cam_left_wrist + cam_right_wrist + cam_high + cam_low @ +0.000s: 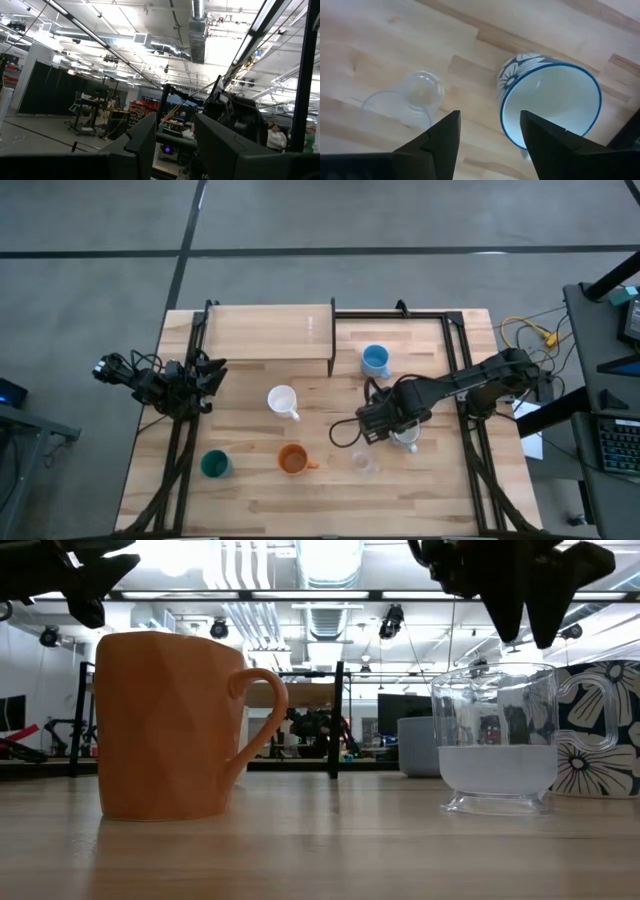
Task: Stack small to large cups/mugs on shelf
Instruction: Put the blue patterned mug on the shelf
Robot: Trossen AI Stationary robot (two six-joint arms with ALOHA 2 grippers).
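Right gripper [487, 145] hangs with fingers spread wide, empty, above bare table [385, 40]. Just beyond one fingertip stands the clear cup [407, 100], beyond the other a blue flowered mug [552, 102]. Farther off, left gripper [205, 375] waits beside the shelf [265, 332], fingers partly apart, empty.

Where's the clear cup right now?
In the high view, the clear cup stands near the table's front edge, right of the orange mug, just in front of the right gripper.

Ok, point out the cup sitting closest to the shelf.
The light blue cup, standing on the table just right of the shelf, near its front corner. The white, orange, green and clear cups all sit farther toward the table's front.
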